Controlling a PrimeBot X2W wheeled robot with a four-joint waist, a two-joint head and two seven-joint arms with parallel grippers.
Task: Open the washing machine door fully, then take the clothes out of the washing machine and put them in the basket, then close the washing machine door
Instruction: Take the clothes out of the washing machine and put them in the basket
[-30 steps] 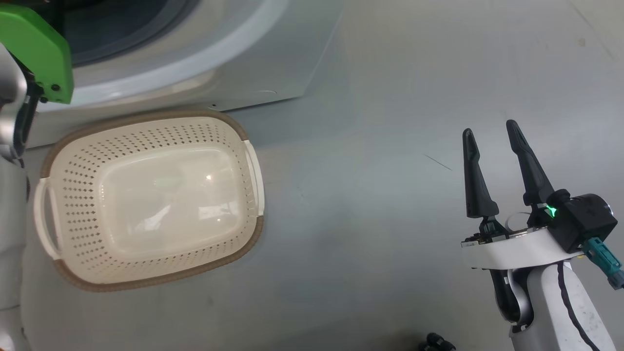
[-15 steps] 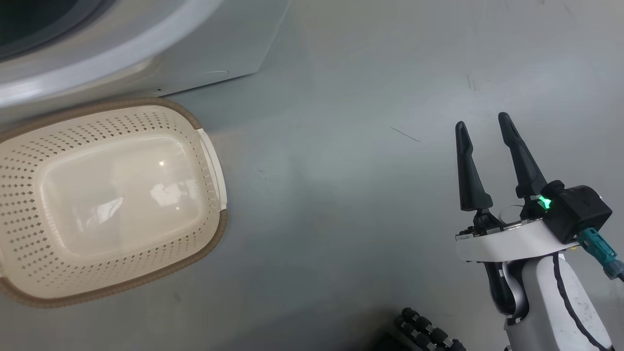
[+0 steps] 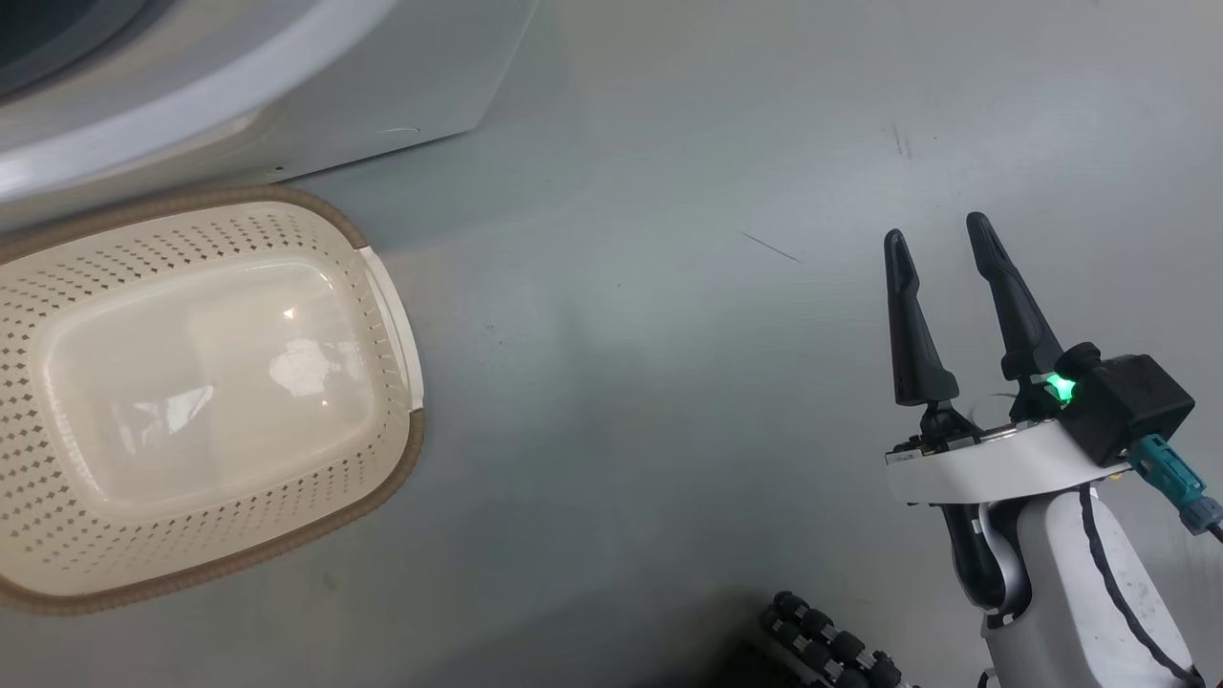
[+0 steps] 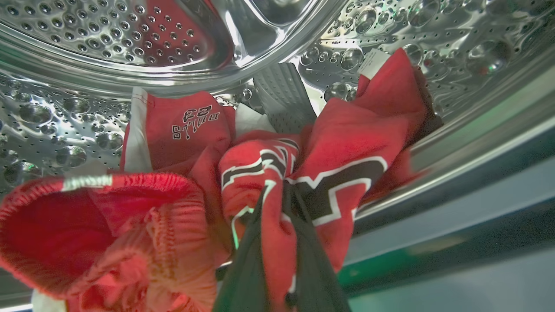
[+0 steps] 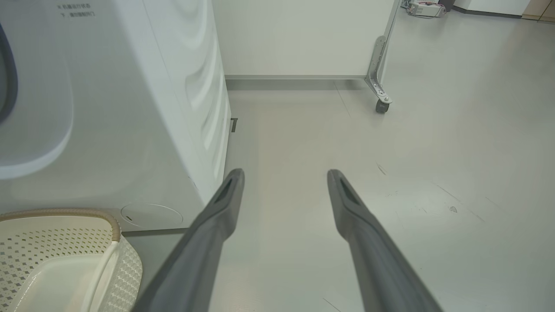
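Note:
Inside the steel drum of the washing machine, red clothes with white trim lie in a heap. My left gripper is shut on a fold of the red jersey with the black-and-white number. A second red garment bunches at the lower left. The cream basket stands on the floor before the white washing machine, with nothing in it; its corner also shows in the right wrist view. My right gripper hangs open over bare floor, far right of the basket. The door is out of view.
Grey floor stretches between the basket and my right arm. A black ribbed part of my base shows at the bottom edge. A wheeled metal frame leg stands by the white wall behind the machine.
The head camera has swung right, so basket and machine slid left in its view and my left arm left it. My right gripper stays open.

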